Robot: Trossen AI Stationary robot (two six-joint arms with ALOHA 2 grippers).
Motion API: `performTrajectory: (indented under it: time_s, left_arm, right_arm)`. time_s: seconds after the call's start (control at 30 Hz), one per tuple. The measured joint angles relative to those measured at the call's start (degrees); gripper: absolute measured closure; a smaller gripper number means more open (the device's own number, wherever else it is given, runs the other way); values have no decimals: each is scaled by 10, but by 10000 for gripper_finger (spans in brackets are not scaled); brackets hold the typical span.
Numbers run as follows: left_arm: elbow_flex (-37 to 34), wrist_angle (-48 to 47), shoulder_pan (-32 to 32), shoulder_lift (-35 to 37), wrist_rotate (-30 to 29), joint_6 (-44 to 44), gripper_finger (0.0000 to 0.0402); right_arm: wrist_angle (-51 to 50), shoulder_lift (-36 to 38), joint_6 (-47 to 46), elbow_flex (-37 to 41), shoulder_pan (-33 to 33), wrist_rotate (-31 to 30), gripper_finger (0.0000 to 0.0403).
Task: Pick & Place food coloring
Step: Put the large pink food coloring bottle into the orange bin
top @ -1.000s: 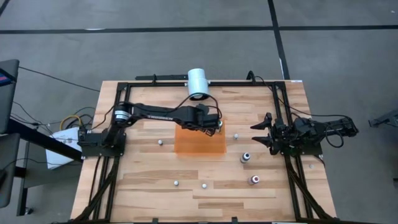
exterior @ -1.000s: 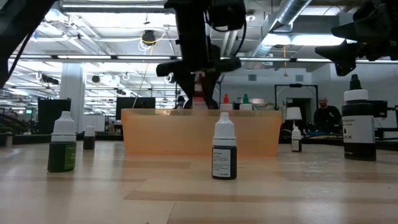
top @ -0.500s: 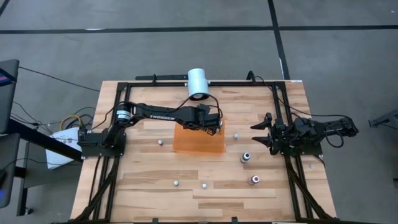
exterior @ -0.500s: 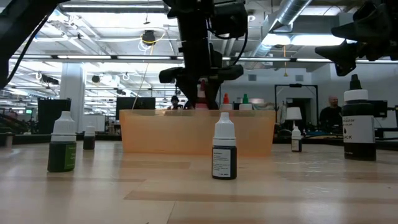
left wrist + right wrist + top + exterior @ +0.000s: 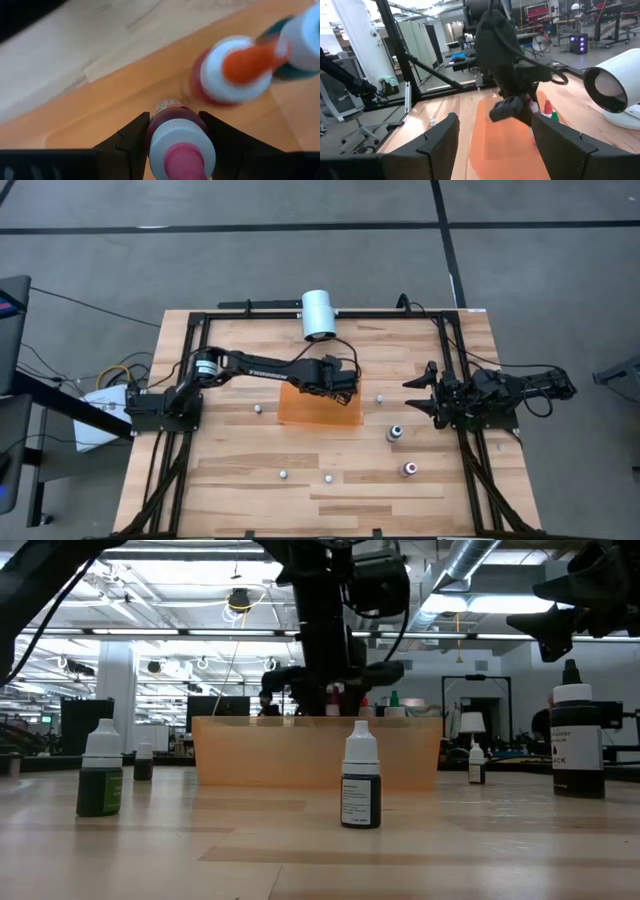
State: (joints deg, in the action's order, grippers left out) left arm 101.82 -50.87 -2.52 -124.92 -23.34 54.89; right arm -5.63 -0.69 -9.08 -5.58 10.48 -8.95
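in the low view the nearest thing to us is a dark bottle [image 5: 361, 785] with a white cap, standing upright on the tabletop [image 5: 320, 850] at centre frame. left of it stands a green bottle [image 5: 100, 778], and at the right edge a larger black bottle [image 5: 577, 743]; two smaller bottles sit farther back, one beside the green and one beside the black. behind the dark bottle the orange tray [image 5: 318, 751] spans the middle of the frame, and the left pincer [image 5: 334, 690] comes down over it from above. the high view shows none of these colours: there the loose bottles are only pale dots along the lower part of the tabletop, two bigger ones at lower right.

the left wrist view gives what no other view does: we see the two dark fingers [image 5: 131, 140] pressed against either side of a pink bottle [image 5: 179, 141] with a white collar and pink tip, so the left pincer is gripping it, just above the orange floor. just beyond stand a red bottle [image 5: 231, 72] with an orange tip and a bottle with a teal body, close together at the upper right of that frame.

in the high view the tray [image 5: 305, 411] lies at mid-tabletop with the left pincer [image 5: 340, 381] over its upper right corner. the right pincer [image 5: 418, 391] waits well apart at the right edge, its fingers spread wide, as the right wrist view confirms. farthest, a white cylinder [image 5: 319, 314] lies at the top edge.
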Motion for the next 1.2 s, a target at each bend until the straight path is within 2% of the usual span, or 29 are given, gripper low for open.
performTrajectory:
  time_s: [0.53, 0.73, 1.2]
  left_arm:
    - [0, 4, -1, -1, -30, 18, 251]
    - [0, 4, -3, -1, -17, 7, 249]
    - [0, 4, -3, -1, -23, -5, 188]
  right_arm:
    - [-4, 0, -2, 0, 0, 0, 163]
    - [-4, 0, -2, 0, 0, 0, 163]
    - [-4, 0, -12, 0, 0, 0, 163]
